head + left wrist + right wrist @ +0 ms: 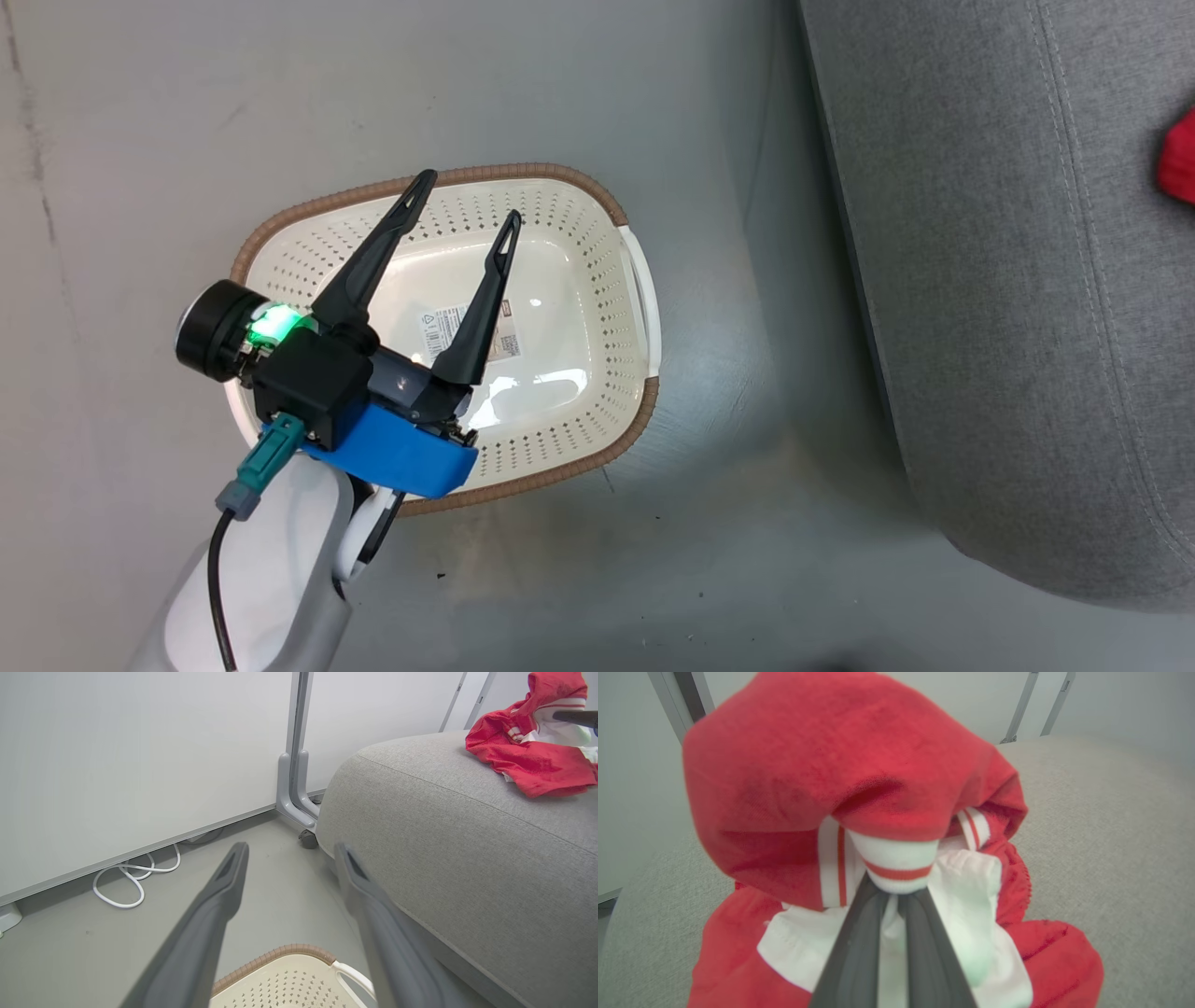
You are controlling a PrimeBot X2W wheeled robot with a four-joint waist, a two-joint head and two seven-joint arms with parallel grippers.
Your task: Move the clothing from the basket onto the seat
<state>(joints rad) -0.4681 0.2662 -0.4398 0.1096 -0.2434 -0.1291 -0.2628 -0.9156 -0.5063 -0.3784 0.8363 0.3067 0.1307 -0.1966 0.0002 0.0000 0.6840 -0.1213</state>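
The cream basket [597,308] with its brown rim stands on the floor, holding nothing but a label. My left gripper [470,196] hovers over it, open and empty; in the left wrist view its fingers [219,896] spread above the basket [289,984]. The grey seat [1008,327] lies to the right. Red clothing [1179,159] with white trim lies bunched on the seat [444,849]. My right gripper [889,891] is shut on the clothing [840,765], pinching a white striped cuff just above the seat [1111,826]. Beside the clothing [532,760], a dark finger [577,717] of the right gripper shows.
A white panel wall [140,765] stands behind the basket, with a looped white cable [135,882] at its foot. A grey post [294,788] on a caster stands next to the seat's corner. Bare grey floor [728,560] separates basket and seat.
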